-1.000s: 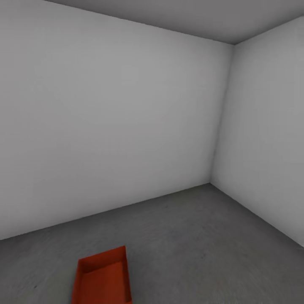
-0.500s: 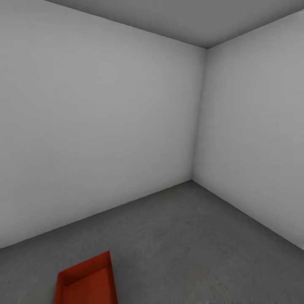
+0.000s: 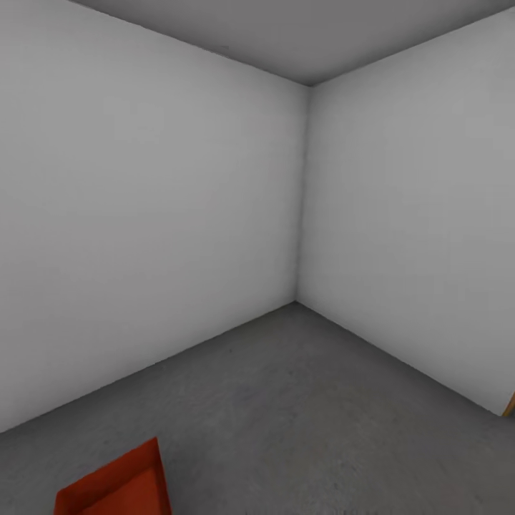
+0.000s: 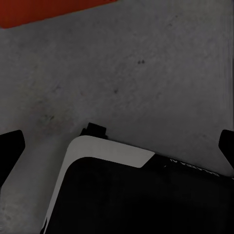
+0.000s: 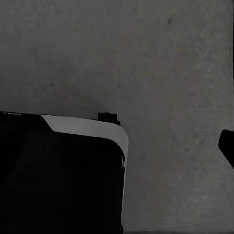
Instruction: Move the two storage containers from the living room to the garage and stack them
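Note:
One orange-red storage container [image 3: 118,488] sits on the garage's dark grey floor [image 3: 300,422], cut off by the lower left edge of the head view. A strip of its wall [image 4: 46,10] also shows in the left wrist view, well beyond the fingers. My left gripper [image 4: 117,146] hangs open and empty over the floor, its dark fingertips [image 4: 10,145] at both sides of that picture. My right gripper [image 5: 117,146] also hangs over bare floor, holding nothing. One of its fingertips [image 5: 227,145] stands far out at the picture's side.
Two plain white-grey walls meet in a corner [image 3: 300,286] ahead. A sliver of wood-coloured frame [image 3: 509,405] shows at the far right. My black and white base [image 4: 122,190] lies below both wrists, also seen as the base [image 5: 58,170] in the right wrist view.
The head view has swung to the right, so the wall corner and the container have slid left in the picture. The container itself lies where it was.

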Motion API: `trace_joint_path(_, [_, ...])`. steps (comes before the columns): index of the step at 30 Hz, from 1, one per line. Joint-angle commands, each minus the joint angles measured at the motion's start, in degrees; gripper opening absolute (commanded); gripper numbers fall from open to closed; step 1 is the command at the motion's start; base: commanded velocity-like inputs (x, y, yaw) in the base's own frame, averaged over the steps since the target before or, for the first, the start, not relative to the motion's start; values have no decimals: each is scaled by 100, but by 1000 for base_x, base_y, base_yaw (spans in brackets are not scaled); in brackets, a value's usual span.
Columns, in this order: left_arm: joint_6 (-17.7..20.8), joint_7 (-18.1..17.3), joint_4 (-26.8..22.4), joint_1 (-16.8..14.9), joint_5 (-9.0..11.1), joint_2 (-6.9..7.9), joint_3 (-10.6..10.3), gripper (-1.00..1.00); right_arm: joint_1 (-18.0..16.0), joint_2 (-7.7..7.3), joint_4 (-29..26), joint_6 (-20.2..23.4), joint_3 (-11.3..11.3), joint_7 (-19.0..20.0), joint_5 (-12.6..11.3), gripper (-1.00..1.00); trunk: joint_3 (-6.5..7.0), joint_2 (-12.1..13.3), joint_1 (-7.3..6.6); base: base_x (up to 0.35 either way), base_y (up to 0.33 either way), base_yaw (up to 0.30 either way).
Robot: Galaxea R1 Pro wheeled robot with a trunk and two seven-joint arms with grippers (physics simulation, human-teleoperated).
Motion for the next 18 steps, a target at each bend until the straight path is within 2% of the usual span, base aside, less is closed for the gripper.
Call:
trace_joint_path(1, [-14,7,0,-2,44,1,-47,100,-8,4,18,-29,48,0,-44,100,-8,-6,1,0,0,-293])
trace_joint_path(18, [-14,7,0,-1,44,1,-49,100,-7,4,18,-65,48,0,-44,100,-8,-6,1,0,0,-293])
